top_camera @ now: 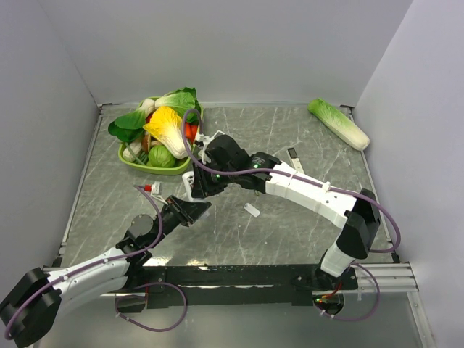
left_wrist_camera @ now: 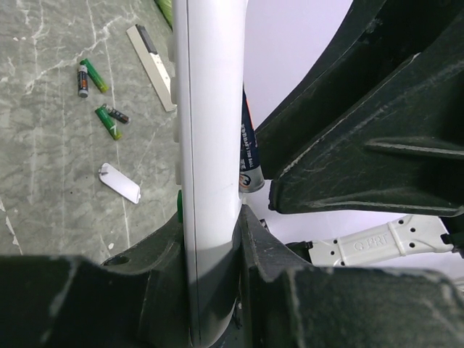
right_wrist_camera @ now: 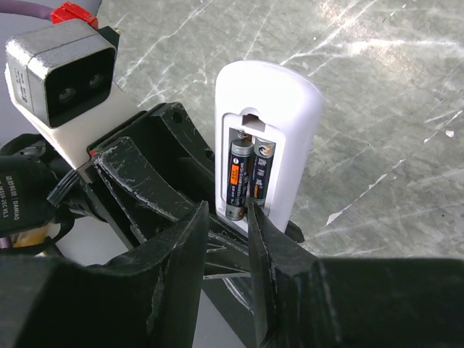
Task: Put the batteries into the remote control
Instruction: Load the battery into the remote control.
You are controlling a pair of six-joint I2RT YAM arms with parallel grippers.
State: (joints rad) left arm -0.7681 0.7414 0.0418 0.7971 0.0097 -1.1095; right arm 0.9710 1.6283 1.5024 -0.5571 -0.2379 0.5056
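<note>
My left gripper [top_camera: 190,210] is shut on the white remote control [right_wrist_camera: 267,138] and holds it upright above the table; in the left wrist view the remote [left_wrist_camera: 210,109] shows edge-on between the jaws. Its back compartment is open and holds two dark batteries [right_wrist_camera: 246,177] side by side. The left one sticks out a little [left_wrist_camera: 250,156]. My right gripper [right_wrist_camera: 226,206] is open, its tips just below the ends of those batteries, beside the left one. Two green and two dark batteries [left_wrist_camera: 109,122] lie loose on the table. The white battery cover [left_wrist_camera: 119,183] lies near them.
A slim white knife with a black part [left_wrist_camera: 152,65] lies past the loose batteries. A green basket [top_camera: 138,161] of vegetables stands at the back left. A napa cabbage [top_camera: 338,123] lies at the back right corner. Grey walls close in the table.
</note>
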